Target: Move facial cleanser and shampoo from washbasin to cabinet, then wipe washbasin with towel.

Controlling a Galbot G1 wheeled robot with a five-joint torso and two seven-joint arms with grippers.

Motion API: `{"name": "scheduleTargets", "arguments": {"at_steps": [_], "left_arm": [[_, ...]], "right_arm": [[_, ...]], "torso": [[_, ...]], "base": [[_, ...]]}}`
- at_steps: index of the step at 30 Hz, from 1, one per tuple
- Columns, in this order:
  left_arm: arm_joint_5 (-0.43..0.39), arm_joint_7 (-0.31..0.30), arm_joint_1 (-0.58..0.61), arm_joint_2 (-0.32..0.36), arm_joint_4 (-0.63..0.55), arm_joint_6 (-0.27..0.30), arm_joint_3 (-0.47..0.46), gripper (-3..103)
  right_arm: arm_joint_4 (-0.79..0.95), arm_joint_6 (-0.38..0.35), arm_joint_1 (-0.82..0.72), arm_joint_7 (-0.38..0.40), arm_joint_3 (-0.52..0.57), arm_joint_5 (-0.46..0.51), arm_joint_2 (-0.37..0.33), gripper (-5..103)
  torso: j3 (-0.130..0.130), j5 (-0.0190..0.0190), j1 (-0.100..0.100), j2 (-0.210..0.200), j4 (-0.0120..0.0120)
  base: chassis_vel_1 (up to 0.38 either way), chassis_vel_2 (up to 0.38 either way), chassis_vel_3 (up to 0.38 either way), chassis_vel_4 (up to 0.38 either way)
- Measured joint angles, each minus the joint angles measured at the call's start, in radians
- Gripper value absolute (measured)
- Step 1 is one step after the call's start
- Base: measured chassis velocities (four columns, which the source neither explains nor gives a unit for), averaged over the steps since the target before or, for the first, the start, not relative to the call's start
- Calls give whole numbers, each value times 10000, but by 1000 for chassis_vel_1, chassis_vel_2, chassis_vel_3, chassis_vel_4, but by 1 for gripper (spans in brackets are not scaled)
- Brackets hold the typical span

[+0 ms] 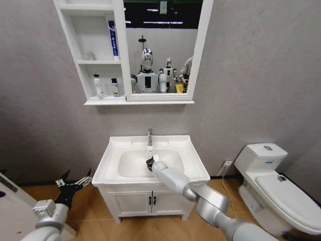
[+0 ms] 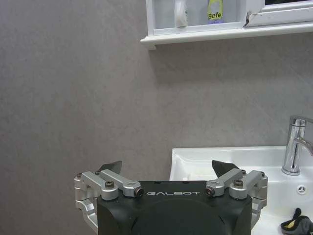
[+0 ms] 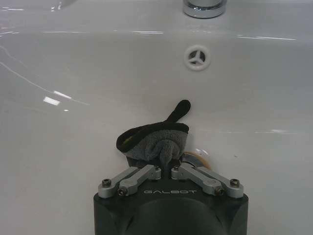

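Fingers of right gripper (image 3: 167,164) clamped on towel (image 3: 154,139) in washbasin (image 1: 113,153) bowl, left gripper (image 2: 166,174) fingers apart, idle beside; risk: bunched cloth slips free w/ hard press.

Basin bowl (image 1: 131,161) lies open toward its left edge; tap (image 1: 149,136) blocks the back edge; right gripper (image 1: 150,163) with towel (image 3: 155,141) fills the centre.

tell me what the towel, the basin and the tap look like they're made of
The towel, pinched in the right end effector, looks like soft dark grey terry cloth: fuzzy and crumpled. The washbasin seems glazed white ceramic, with sharp light reflections. The tap looks like polished chrome metal, mirror-bright.
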Motion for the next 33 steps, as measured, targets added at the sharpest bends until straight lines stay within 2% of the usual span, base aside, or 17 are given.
{"name": "scheduleTargets", "arguments": {"at_steps": [11,14,17,18,20,23,28,30,31,33], "left_arm": [[0,0,0,0,0,0,0,100],[0,0,0,0,0,0,0,100],[0,1,0,0,0,0,0,100],[0,0,0,0,0,0,0,100],[1,0,0,0,0,0,-1,100],[0,0,0,0,0,0,0,100],[0,1,0,0,0,0,0,100],[0,0,0,0,0,0,0,100],[0,0,0,0,0,0,0,100],[0,0,0,0,0,0,0,100]], "right_arm": [[-505,420,-120,-824,119,-391,16,4],[-198,292,-247,-171,267,-890,21,4],[-78,193,-282,154,342,-1389,-23,4],[-21,215,-300,272,344,-1905,-174,4],[72,318,-303,482,369,-2890,-716,4],[122,307,-177,736,449,-3159,-1057,4],[100,227,35,836,494,-2923,-1137,4],[-30,92,106,847,488,-2277,-882,4],[-30,92,106,847,488,-2277,-882,4],[-168,-110,119,758,471,-1575,-469,4]], "torso": [[-3,0,-3,3,-3],[-2,4,-2,1,3],[-1,4,-2,1,6],[0,5,-3,1,8],[0,0,-2,1,-5],[1,0,-1,0,-13],[1,0,-1,0,-4],[-1,-4,-1,1,-8],[-1,-4,-1,1,-8],[0,-2,-1,0,-1]], "base": [[0,0,0,0],[0,0,0,0],[0,0,0,0],[0,0,0,0],[0,0,0,0],[0,0,0,0],[0,0,0,0],[0,0,0,0],[0,0,0,0],[0,0,0,0]]}}
